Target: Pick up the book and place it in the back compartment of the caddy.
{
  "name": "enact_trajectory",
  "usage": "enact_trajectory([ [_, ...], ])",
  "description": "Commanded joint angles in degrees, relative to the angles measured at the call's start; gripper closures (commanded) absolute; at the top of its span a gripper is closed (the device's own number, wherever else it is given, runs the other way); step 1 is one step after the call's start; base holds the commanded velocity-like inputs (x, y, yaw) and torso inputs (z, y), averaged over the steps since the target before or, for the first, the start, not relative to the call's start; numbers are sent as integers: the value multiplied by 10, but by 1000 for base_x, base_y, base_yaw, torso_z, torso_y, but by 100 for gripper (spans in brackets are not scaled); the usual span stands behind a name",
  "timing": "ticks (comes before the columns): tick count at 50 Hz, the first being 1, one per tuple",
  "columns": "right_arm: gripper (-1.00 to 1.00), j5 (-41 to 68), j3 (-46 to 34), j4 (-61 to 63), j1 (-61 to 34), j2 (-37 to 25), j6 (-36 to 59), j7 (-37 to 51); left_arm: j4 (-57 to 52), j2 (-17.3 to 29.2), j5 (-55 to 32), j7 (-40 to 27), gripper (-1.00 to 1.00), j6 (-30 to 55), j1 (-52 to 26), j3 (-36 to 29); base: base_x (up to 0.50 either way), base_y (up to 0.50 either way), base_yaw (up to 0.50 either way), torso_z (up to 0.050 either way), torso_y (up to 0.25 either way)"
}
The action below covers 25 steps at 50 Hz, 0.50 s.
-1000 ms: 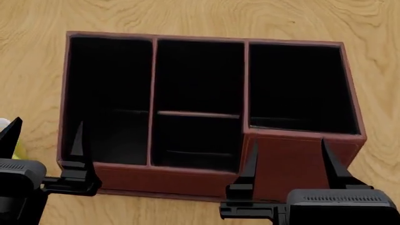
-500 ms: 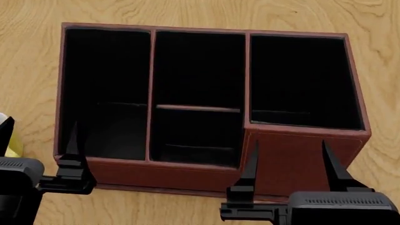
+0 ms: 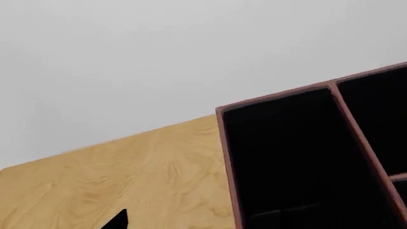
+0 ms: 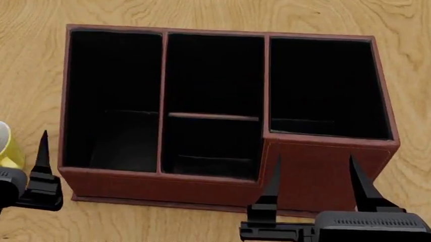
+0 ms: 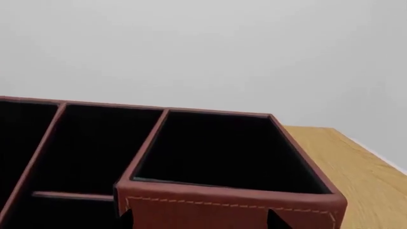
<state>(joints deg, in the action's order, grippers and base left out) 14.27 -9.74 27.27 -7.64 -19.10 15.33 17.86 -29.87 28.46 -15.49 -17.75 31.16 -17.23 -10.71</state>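
The right gripper (image 4: 311,174) hangs with jaws spread and empty at the caddy (image 4: 316,171) near wall; the left gripper (image 4: 23,156) shows one finger (state unclear) beside a yellow mug (image 4: 8,146). Wrist views show only caddy and table (image 3: 127,176). No book anywhere; everything remains undone.

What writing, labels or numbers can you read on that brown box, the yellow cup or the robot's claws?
None can be read in any view.
The caddy: plain reddish-brown sides with stitching only, no lettering.
The yellow mug: only a sliver shows at the head view's edge, no print visible.
The left gripper and right gripper: plain black, with ridges but no markings.
The wooden table: grain only.
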Motion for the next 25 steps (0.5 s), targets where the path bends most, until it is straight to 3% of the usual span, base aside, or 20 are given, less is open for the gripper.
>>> enact_trajectory([
  [1, -100, 1, -1, -3, 2, -2, -3, 1, -41, 61, -8, 15, -100, 89, -23, 10, 0, 0, 0, 0, 0],
  [25, -100, 3, -9, -3, -7, -4, 5, 5, -111, 209, -41, 86, -100, 248, -40, 12, 0, 0, 0, 0, 0],
])
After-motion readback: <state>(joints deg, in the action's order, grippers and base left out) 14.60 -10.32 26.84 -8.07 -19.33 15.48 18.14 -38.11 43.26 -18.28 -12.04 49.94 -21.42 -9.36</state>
